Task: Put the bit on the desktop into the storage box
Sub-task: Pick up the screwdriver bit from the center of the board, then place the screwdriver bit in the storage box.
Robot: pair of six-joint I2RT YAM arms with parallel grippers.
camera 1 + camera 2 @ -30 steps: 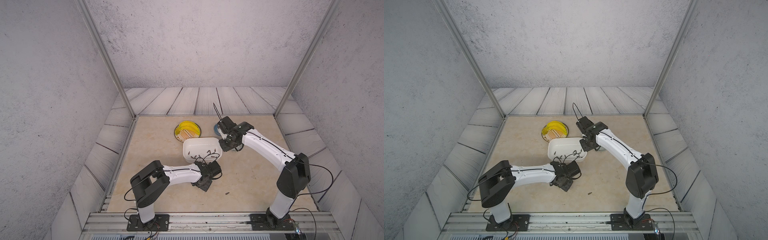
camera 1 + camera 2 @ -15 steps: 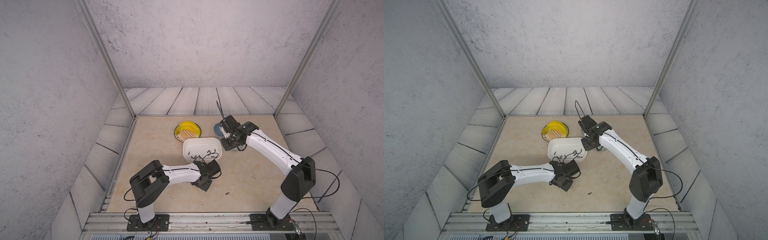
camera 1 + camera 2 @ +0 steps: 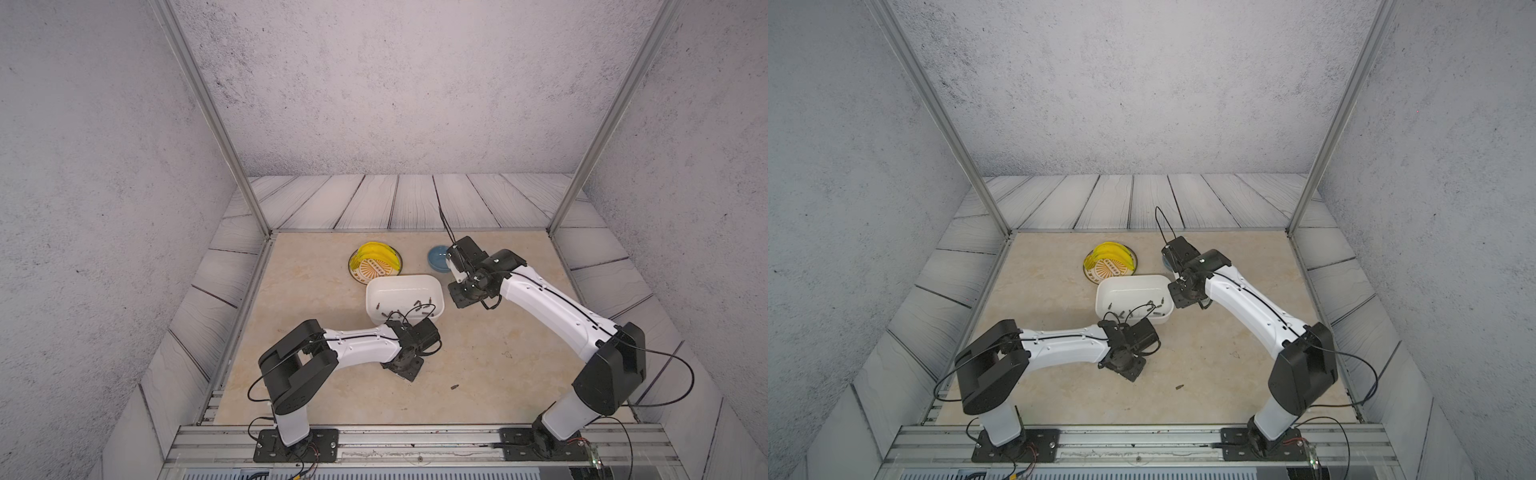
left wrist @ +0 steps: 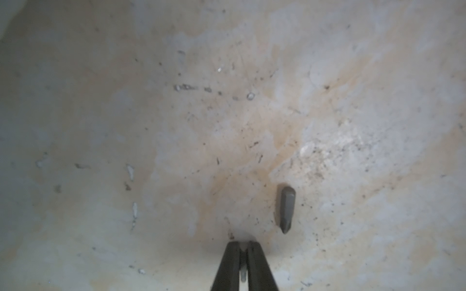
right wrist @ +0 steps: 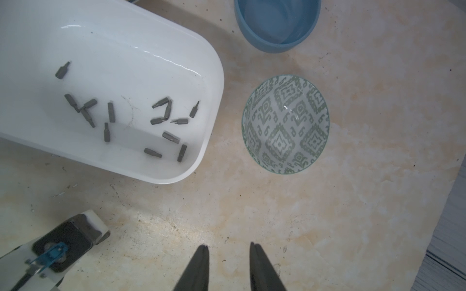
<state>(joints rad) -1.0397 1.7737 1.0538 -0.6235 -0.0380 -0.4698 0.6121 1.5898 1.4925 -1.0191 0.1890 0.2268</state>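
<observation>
Bit (image 4: 285, 209) lies on desktop (image 4: 126, 100), lower right of frame, just beside my left pincer (image 4: 243, 244), tips closed on what looks like another bit, this one outside. My right pincer (image 5: 229, 248): jaws slightly apart, holding nothing.

A round yellow dish (image 3: 376, 262) with an orange rayed pattern shows in both top views, with a blue bowl (image 3: 437, 257) apart to its side. The right wrist view shows the blue bowl near a patterned bowl (image 5: 286, 123), grey-green on white, the two not touching. Grey wood-plank panels (image 3: 415, 199), speckled grey walls (image 3: 395, 83) and metal posts (image 3: 208, 116) stand around them
</observation>
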